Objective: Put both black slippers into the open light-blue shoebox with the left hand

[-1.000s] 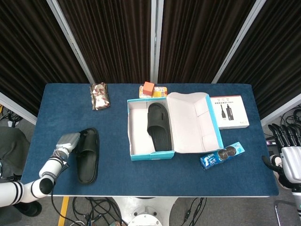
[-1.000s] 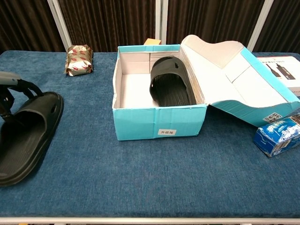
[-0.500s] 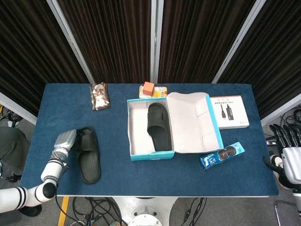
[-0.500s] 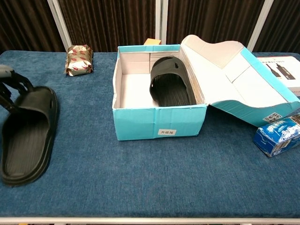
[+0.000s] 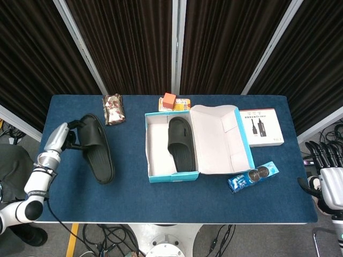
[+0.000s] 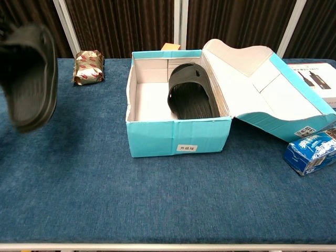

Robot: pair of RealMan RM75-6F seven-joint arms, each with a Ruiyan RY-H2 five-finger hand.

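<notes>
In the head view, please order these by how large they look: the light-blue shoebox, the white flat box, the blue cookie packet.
1. light-blue shoebox, lid open
2. white flat box
3. blue cookie packet

Even, bright overhead light falls across the blue worktop [image 5: 134, 193], casting only soft, short shadows. The head view is sharp throughout. In the chest view the raised slipper [image 6: 30, 73] is motion-blurred at the left edge, while the shoebox [image 6: 178, 139] stays crisp.
</notes>
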